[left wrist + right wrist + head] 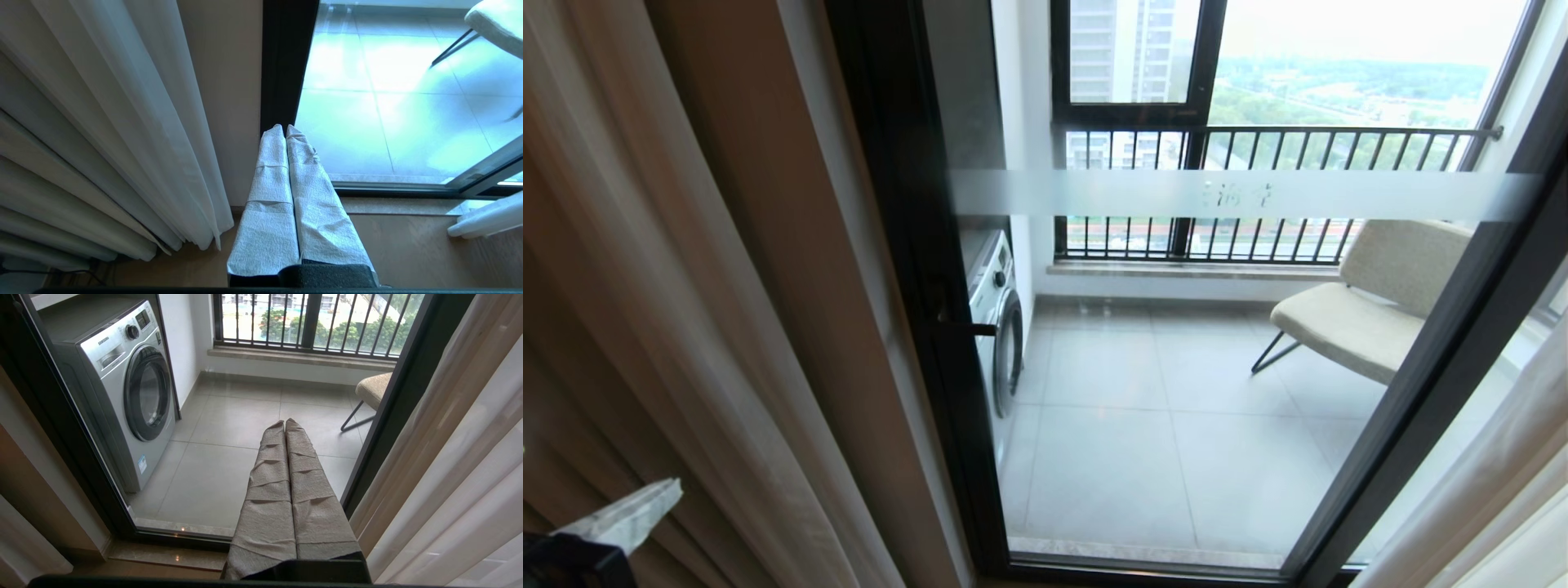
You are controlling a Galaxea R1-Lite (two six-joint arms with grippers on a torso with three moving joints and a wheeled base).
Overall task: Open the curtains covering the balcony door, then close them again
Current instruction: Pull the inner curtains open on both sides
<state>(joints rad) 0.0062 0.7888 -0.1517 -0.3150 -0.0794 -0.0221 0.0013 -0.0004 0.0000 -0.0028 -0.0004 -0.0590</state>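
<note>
The curtains are drawn apart to both sides. One bunch hangs on the left, the other at the lower right. Between them the balcony door shows its black frame and frosted band. My left gripper sits low at the left, shut with nothing between its wrapped fingers, apart from the left curtains. In its wrist view the left gripper points at the door frame's foot. My right gripper is shut and empty, beside the right curtains.
Behind the glass stand a washing machine on the left and a beige chair on the right, on grey tiles. A barred railing runs under the outer window. A wooden floor meets the door sill.
</note>
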